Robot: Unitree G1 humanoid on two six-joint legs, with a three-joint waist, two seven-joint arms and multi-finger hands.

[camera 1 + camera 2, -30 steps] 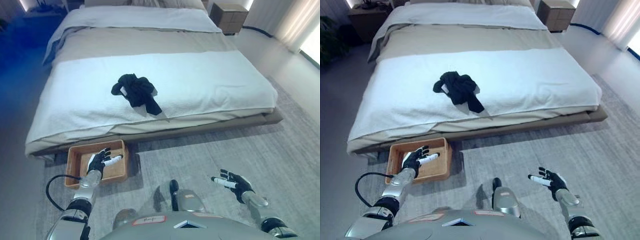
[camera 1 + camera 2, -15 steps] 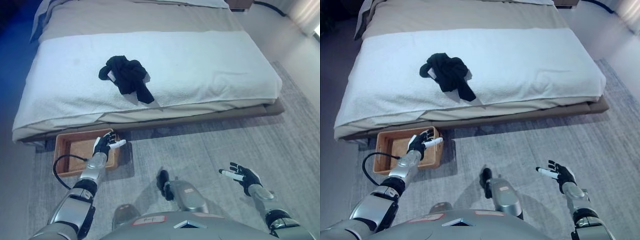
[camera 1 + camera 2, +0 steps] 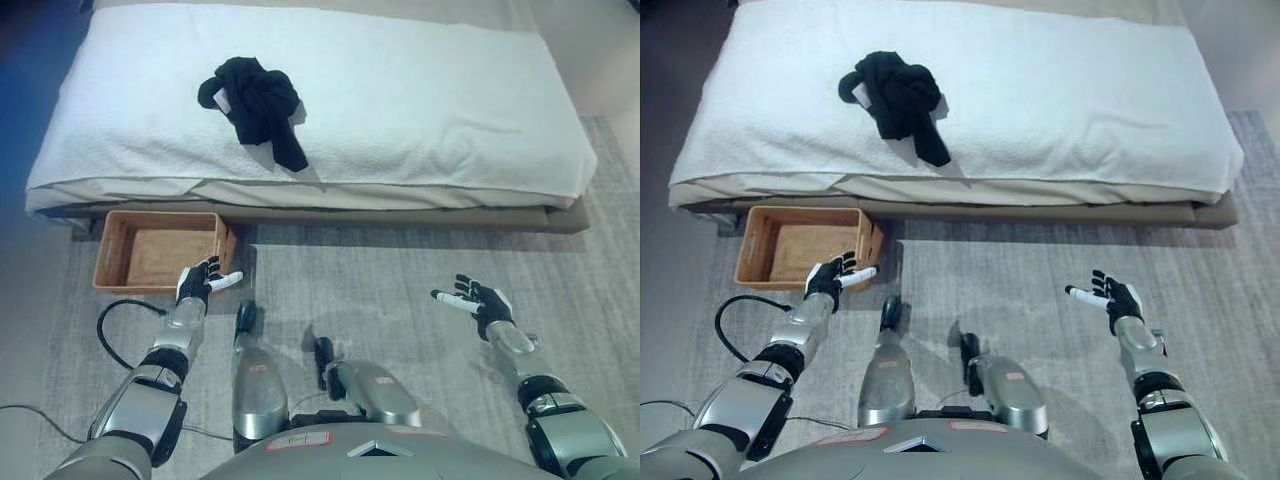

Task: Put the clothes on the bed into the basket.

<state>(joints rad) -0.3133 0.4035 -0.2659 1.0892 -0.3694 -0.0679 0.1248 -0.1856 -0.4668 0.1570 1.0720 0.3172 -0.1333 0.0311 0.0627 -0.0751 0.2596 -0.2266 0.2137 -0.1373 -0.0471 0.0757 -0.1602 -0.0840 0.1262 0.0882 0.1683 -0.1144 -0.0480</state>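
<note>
On bed (image 3: 420, 110): black clothes (image 3: 255, 95) lay bunched on the white cover, near the front edge.
Label: small white tag showed on clothes; print unreadable.
Basket (image 3: 110, 255): sat on rug against bed base, below clothes.
Left hand (image 3: 198, 283): fingers relaxed, holding nothing, just beside basket's near corner.
Right hand (image 3: 480, 302): fingers spread, holding nothing, over rug.

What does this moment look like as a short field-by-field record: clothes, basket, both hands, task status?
clothes: black garment, bunched in a heap on the white bedcover, toward the bed's left part
basket: wooden basket on the grey carpet by the bed's near left corner; nothing seen inside
left hand: left hand, open, above the carpet just in front of the basket, holding nothing
right hand: right hand, open, over the carpet on the right, holding nothing
task status: garment not yet picked up
</note>
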